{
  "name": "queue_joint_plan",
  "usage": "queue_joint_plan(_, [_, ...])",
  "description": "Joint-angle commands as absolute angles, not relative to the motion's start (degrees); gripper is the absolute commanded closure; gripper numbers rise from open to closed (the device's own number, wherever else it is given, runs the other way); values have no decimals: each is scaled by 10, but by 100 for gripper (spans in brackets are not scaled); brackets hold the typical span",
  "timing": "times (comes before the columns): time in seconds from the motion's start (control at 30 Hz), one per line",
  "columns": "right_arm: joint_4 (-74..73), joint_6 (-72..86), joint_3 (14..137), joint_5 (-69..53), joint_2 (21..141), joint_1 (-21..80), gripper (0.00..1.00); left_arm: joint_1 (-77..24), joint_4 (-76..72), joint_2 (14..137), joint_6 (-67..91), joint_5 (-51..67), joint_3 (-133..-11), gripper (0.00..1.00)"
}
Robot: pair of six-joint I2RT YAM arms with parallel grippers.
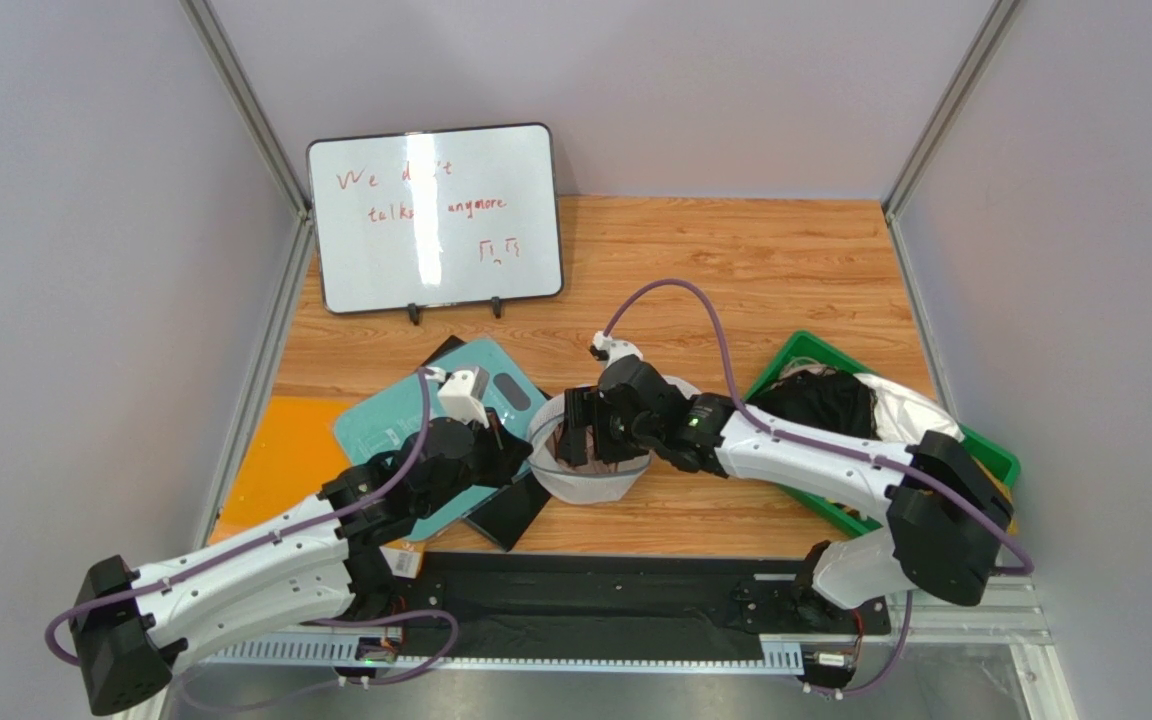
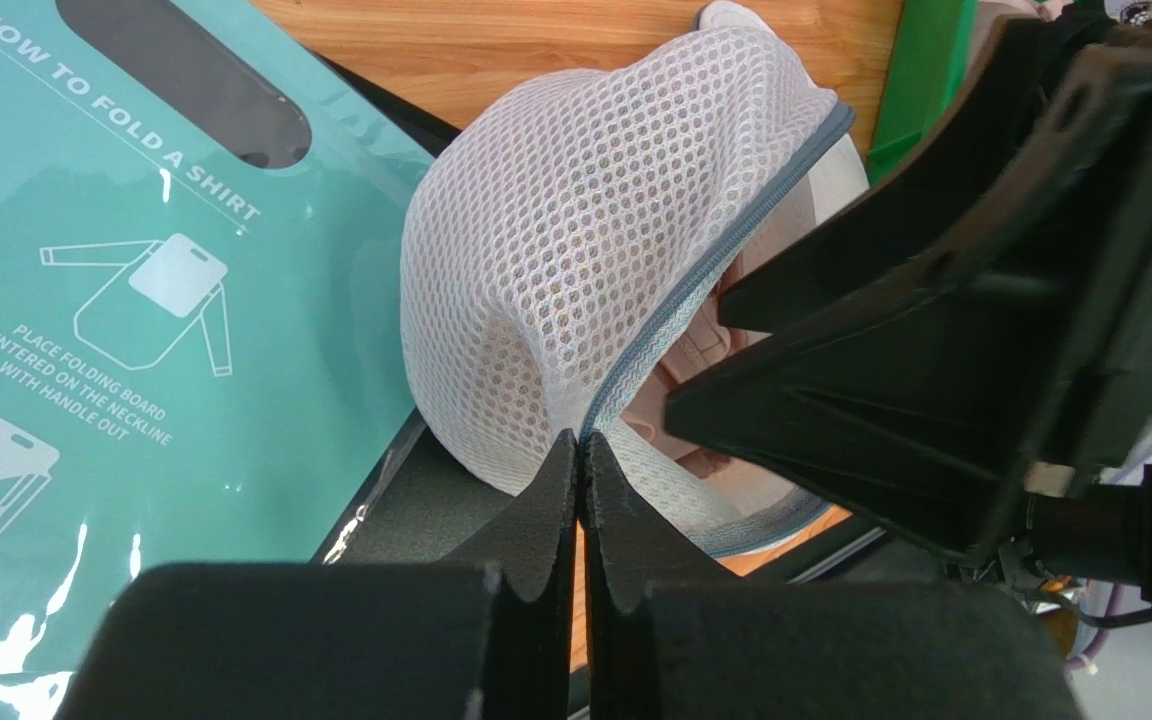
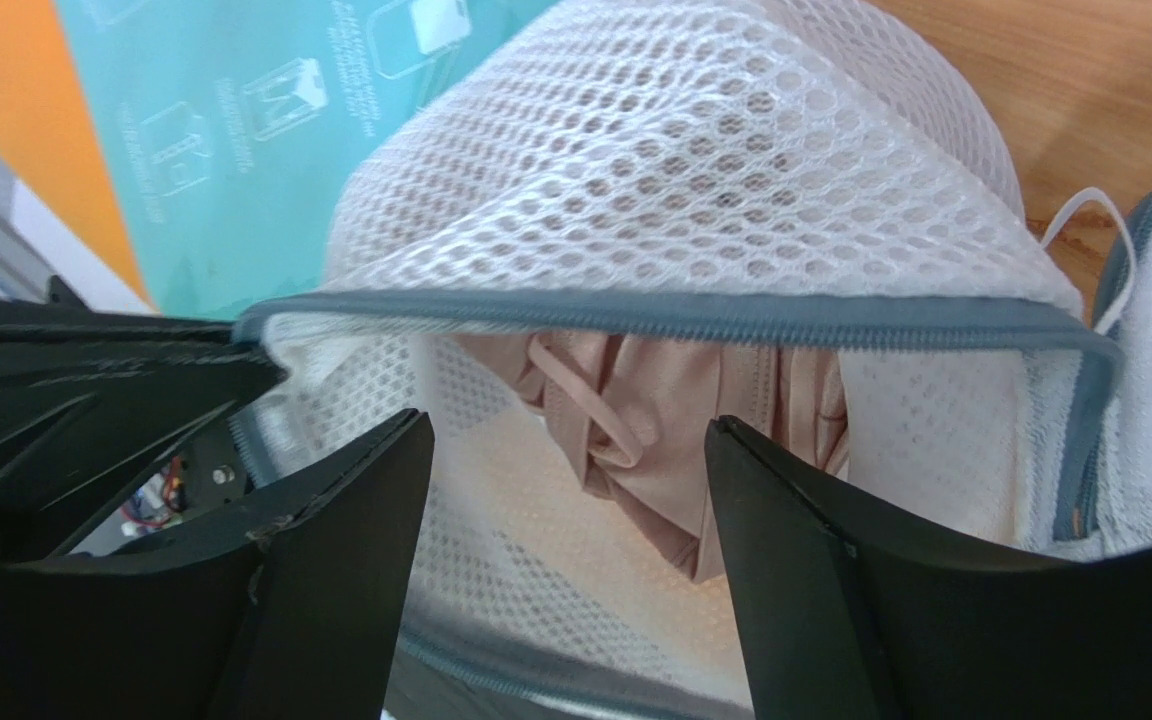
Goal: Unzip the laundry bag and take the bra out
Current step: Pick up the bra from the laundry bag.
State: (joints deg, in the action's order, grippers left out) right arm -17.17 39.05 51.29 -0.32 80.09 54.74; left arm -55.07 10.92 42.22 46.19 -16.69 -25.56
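The white mesh laundry bag (image 1: 593,471) sits mid-table with its grey-blue zip rim (image 3: 687,318) open and its lid flap (image 2: 612,225) raised. My left gripper (image 2: 582,446) is shut on the bag's rim at its left edge; it also shows in the top view (image 1: 519,450). The pinkish-beige bra (image 3: 657,405) lies bundled inside the bag and also shows in the left wrist view (image 2: 699,357). My right gripper (image 3: 567,503) is open, its fingers at the bag's mouth on either side of the bra, not touching it. It hangs over the bag in the top view (image 1: 585,429).
A teal folding board (image 1: 417,413) lies left of the bag on an orange mat (image 1: 274,458). A green bin (image 1: 958,450) with a black garment (image 1: 823,402) and white cloth stands at the right. A whiteboard (image 1: 432,218) stands at the back.
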Motion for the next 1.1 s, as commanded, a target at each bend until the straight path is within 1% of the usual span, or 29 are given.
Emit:
queue_joint_plan(0.0, [-112, 400, 511, 25, 831, 554, 23, -548, 106, 423, 467, -171, -276, 100])
queue_joint_plan(0.07, [-88, 403, 508, 27, 848, 555, 19, -548, 105, 423, 467, -171, -276, 100])
queue_joint_plan(0.2, [-58, 412, 511, 27, 881, 565, 17, -548, 102, 423, 469, -171, -275, 100])
queue_joint_plan(0.33, [-31, 420, 512, 24, 916, 575, 17, -548, 98, 424, 471, -170, -274, 100])
queue_joint_plan(0.43, [-12, 429, 505, 14, 937, 577, 21, -548, 97, 426, 471, -167, -273, 100])
queue_joint_plan(0.47, [-9, 431, 504, 12, 939, 578, 27, -548, 98, 425, 471, -166, -273, 100])
queue_joint_plan(0.53, [-6, 431, 503, 9, 941, 579, 34, -548, 98, 424, 472, -167, -272, 100])
queue_joint_plan(0.57, [-6, 427, 504, 9, 943, 578, 45, -548, 97, 423, 472, -168, -271, 100])
queue_joint_plan(0.63, [-17, 419, 509, 9, 940, 578, 55, -548, 98, 421, 472, -169, -270, 100])
queue_joint_plan(0.67, [-21, 416, 512, -9, 939, 579, 67, -548, 98, 420, 472, -170, -269, 100])
queue_joint_plan(0.7, [-26, 410, 515, -9, 935, 578, 77, -548, 98, 421, 471, -170, -269, 100])
queue_joint_plan(0.77, [-39, 405, 515, -4, 924, 578, 100, -548, 98, 421, 470, -170, -269, 100])
queue_joint_plan(1.07, [-90, 372, 507, -15, 845, 579, 100, -548, 99, 428, 468, -175, -271, 100])
